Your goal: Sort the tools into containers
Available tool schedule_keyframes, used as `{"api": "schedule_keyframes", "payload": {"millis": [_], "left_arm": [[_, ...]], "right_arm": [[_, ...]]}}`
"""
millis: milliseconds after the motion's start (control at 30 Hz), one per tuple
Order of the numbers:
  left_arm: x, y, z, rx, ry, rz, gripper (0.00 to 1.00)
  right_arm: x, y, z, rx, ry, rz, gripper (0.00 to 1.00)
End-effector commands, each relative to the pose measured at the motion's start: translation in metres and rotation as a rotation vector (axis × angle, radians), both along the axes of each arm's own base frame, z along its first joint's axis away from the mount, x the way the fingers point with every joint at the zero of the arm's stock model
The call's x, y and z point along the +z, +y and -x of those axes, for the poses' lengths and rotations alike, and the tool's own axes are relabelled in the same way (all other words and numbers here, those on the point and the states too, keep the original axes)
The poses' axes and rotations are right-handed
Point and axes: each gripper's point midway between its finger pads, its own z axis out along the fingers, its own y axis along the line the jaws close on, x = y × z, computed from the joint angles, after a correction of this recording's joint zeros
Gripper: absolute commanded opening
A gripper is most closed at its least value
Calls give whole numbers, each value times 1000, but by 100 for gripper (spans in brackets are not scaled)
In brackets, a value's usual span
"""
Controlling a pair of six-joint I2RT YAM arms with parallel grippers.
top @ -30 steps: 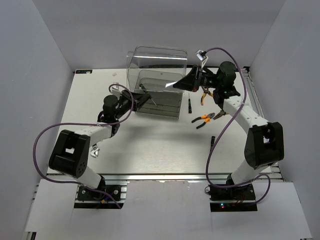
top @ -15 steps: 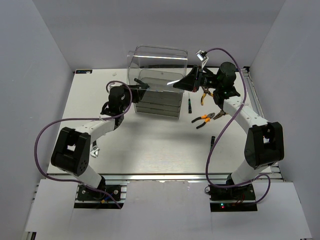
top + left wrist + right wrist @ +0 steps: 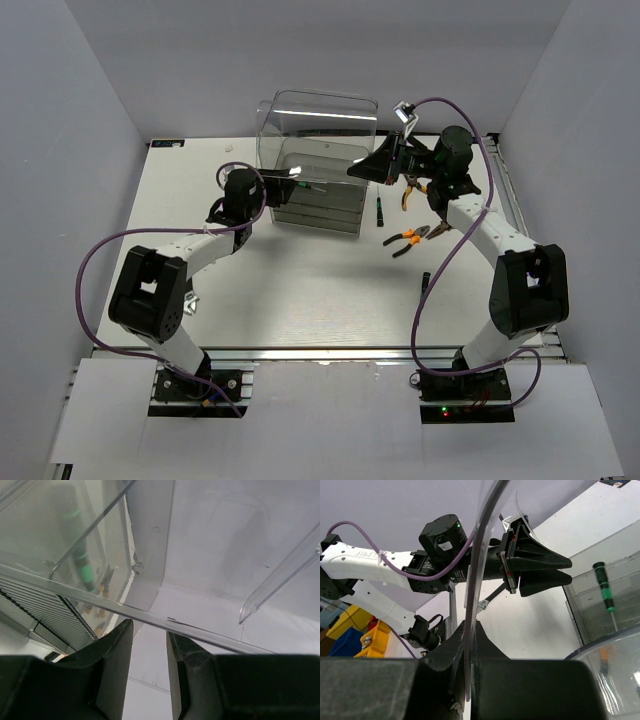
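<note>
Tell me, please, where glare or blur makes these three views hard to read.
Top external: sharp and evenly lit, with a white glare streak along the cabinet top. Left wrist: the screwdriver is smeared and dim behind clear plastic. Right wrist: the right gripper, closed on the cabinet edge, is nearly black; the screwdriver beyond is crisp.

We see the cabinet [image 3: 318, 150] clear, colourless. Screwdriver [image 3: 604, 591] inside: black w/ green bands. Pliers [image 3: 408, 238]: orange & black handles. Table [image 3: 300, 290] off-white. Cables [image 3: 90, 280] purple. Left arm [image 3: 190, 262] & right arm [image 3: 490, 225] white w/ black joints. Left tool [image 3: 148, 628] & right tool [image 3: 470, 625] black. Bkgd: yellow bin [image 3: 375, 635], blue bin [image 3: 345, 642].
</note>
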Motion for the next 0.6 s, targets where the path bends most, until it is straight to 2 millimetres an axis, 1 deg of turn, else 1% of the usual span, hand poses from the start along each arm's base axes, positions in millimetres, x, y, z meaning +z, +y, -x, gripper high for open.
{"api": "schedule_keyframes", "payload": {"millis": [0,100,200,367,467,500,567], "left_arm": [[20,-6,1,-21,-28,11,44],[23,-7,5,-32,-31,19,44],[27,-9,13,-50,-39,23,43],[35,-7,37,-75,-58,31,33],[43,-3,48,-81,-97,35,31],[49,-3,50,-84,-118,43,31],[52,-4,53,-93,-127,53,30]], "right_arm": [[68,-12,13,-52,-347,-83,0],[67,-12,14,-53,-347,-81,0],[67,-12,14,-50,-351,-80,0],[67,-12,15,-50,-355,-77,0],[66,-12,14,-52,-352,-75,0],[65,-12,13,-52,-351,-75,0],[65,-12,12,-54,-351,-73,0]]}}
